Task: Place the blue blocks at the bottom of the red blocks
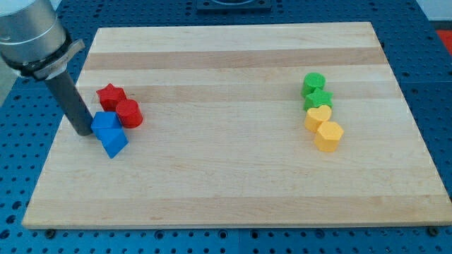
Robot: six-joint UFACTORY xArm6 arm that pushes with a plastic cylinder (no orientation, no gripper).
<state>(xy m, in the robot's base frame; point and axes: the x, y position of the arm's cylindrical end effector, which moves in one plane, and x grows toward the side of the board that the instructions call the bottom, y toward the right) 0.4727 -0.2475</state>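
A red star block (111, 94) and a red cylinder block (130, 113) sit touching at the view's left. Two blue blocks lie just below them: a blue cube (106, 123) against the red cylinder's lower left, and a blue wedge-like block (114, 142) touching the cube's lower side. My tip (83, 132) rests on the board right at the blue cube's left side, touching or nearly touching it.
At the view's right stands a column of blocks: a green cylinder (313, 83), a green star (318, 99), a yellow heart (318, 117) and a yellow hexagon-like block (328, 135). The wooden board (233, 176) lies on a blue table; its left edge is near my tip.
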